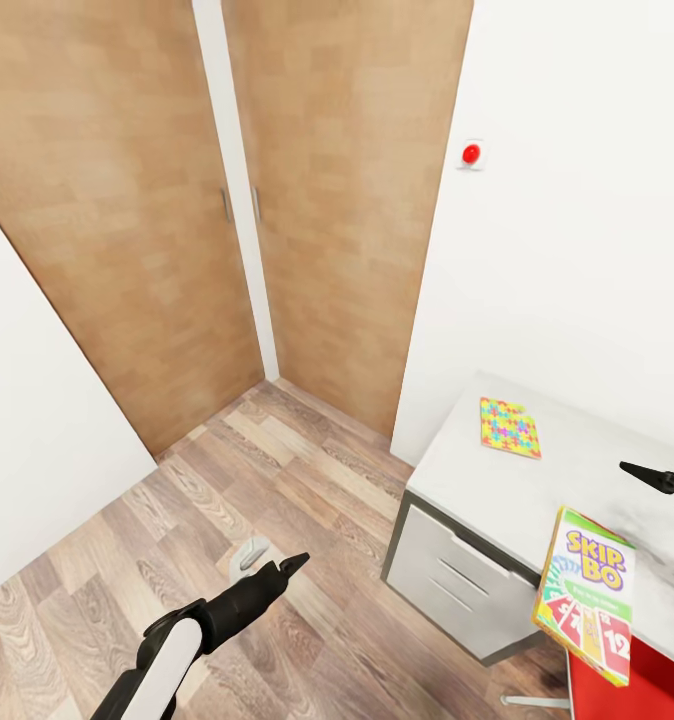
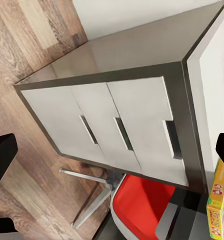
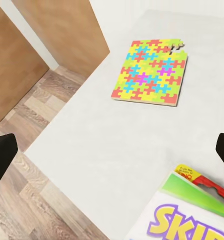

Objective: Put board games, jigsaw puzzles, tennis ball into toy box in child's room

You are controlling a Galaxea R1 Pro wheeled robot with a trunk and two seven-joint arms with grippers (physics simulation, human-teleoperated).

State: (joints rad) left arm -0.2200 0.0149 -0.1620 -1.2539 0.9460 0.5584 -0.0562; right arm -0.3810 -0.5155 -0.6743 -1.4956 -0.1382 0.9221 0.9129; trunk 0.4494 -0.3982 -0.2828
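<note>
One jigsaw puzzle (image 3: 149, 71) on the table (image 3: 102, 150), ahead of the spread-apart right end effector (image 3: 112, 152).

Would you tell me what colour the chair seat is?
Red; the chair seat shows best in the left wrist view.

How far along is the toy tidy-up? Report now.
Done: nothing visible. The multicoloured flat jigsaw puzzle square and the yellow-green Skip-Bo game box lie on the pale grey table.
In hand: nothing; the left gripper and right gripper are open, empty.
Left: both toys, at least, need boxing.
</note>
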